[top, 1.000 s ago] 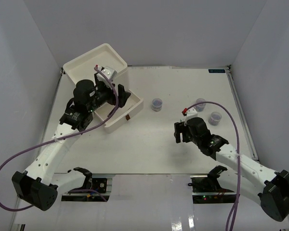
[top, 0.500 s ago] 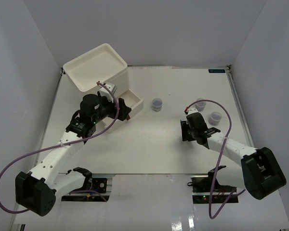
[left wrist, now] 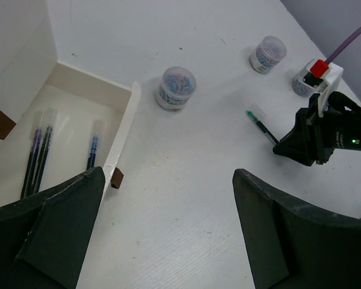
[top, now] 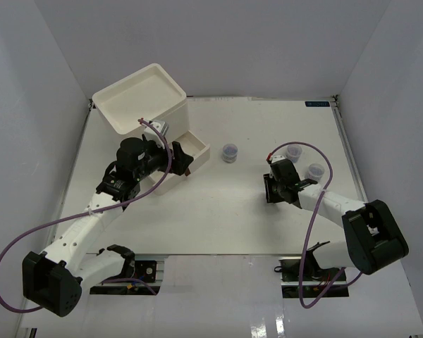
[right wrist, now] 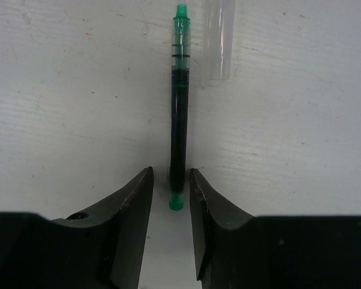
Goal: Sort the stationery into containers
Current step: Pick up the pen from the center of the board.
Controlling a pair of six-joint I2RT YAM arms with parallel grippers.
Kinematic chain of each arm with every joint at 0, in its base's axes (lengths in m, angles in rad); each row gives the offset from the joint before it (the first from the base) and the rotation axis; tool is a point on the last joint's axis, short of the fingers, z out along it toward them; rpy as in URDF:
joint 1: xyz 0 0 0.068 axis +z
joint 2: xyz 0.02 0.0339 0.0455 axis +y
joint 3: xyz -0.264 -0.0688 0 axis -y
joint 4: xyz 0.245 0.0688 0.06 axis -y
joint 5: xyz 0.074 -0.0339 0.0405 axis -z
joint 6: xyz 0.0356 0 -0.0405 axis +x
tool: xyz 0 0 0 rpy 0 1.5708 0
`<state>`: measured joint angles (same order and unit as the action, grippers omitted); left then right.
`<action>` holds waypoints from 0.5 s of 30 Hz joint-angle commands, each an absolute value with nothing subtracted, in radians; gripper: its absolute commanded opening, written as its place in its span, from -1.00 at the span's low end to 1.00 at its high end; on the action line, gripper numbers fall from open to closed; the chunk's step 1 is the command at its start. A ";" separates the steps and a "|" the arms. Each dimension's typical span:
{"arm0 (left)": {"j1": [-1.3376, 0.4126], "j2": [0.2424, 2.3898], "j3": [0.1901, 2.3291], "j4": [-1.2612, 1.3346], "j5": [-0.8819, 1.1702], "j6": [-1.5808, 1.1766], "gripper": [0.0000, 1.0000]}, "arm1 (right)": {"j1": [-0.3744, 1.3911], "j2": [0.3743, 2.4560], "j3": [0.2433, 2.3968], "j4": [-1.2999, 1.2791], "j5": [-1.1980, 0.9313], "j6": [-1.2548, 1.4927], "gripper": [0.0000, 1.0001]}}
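A green pen (right wrist: pixel 179 120) lies on the white table, its near end between the fingers of my right gripper (right wrist: pixel 171 171). The jaws stand narrow on either side of it, with a thin gap showing on each side. From the left wrist the same pen (left wrist: pixel 262 125) pokes out ahead of the right gripper (left wrist: pixel 295 141). My left gripper (left wrist: pixel 167 180) hangs wide open and holds nothing, above the table beside the open drawer (left wrist: pixel 123 132) of the white drawer unit (top: pixel 144 98). Three pens (left wrist: pixel 39 150) lie in that drawer.
Three clear jars stand on the table: one (top: pixel 229 152) mid-table, two (top: pixel 293 151) (top: pixel 314 171) just behind the right arm. A clear pen cap (right wrist: pixel 219 42) lies right of the green pen. The drawer's brown handle (left wrist: pixel 116 178) juts toward the left gripper.
My right gripper has come down over the green pen, its jaws narrowing around it. The left arm came down near the drawer early on, then held still.
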<state>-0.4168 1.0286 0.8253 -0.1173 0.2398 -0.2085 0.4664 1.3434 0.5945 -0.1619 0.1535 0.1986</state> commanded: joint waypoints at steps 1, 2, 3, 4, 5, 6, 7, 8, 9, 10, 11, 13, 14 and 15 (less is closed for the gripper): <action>-0.414 1.014 0.816 -0.077 0.323 -0.268 0.96 | 0.463 1.336 0.611 -0.190 0.118 0.196 -0.28; -0.414 1.011 0.810 -0.066 0.362 -0.285 0.96 | 0.463 1.329 0.611 -0.196 0.124 0.196 -0.28; -0.414 1.003 0.799 -0.055 0.377 -0.302 0.96 | 0.463 1.325 0.612 -0.210 0.130 0.196 -0.31; -0.414 1.000 0.798 -0.046 0.391 -0.337 0.96 | 0.463 1.322 0.614 -0.218 0.146 0.189 -0.37; -0.414 0.997 0.798 -0.045 0.415 -0.354 0.96 | 0.465 1.313 0.615 -0.224 0.152 0.186 -0.45; -0.414 0.997 0.796 -0.044 0.425 -0.373 0.96 | 0.465 1.307 0.614 -0.229 0.156 0.183 -0.59; -0.414 0.993 0.792 -0.038 0.434 -0.394 0.96 | 0.465 1.301 0.611 -0.232 0.160 0.180 -0.65; -0.414 0.991 0.787 -0.034 0.446 -0.443 0.96 | 0.465 1.283 0.607 -0.229 0.160 0.176 -0.74; -0.414 0.989 0.779 -0.031 0.457 -0.469 0.96 | 0.468 1.269 0.603 -0.224 0.158 0.175 -0.79; -0.416 0.986 0.767 -0.020 0.465 -0.494 0.96 | 0.471 1.253 0.592 -0.212 0.149 0.172 -0.83; -0.416 0.986 0.761 -0.015 0.474 -0.541 0.96 | 0.483 1.214 0.586 -0.204 0.141 0.170 -0.84; -0.426 0.980 0.746 -0.008 0.485 -0.589 0.96 | 0.497 1.166 0.574 -0.180 0.120 0.173 -0.85; -0.433 0.976 0.738 -0.009 0.485 -0.636 0.96 | 0.514 1.114 0.572 -0.170 0.109 0.190 -0.85; -0.442 0.970 0.730 0.018 0.483 -0.661 0.96 | 0.525 1.082 0.569 -0.157 0.098 0.202 -0.85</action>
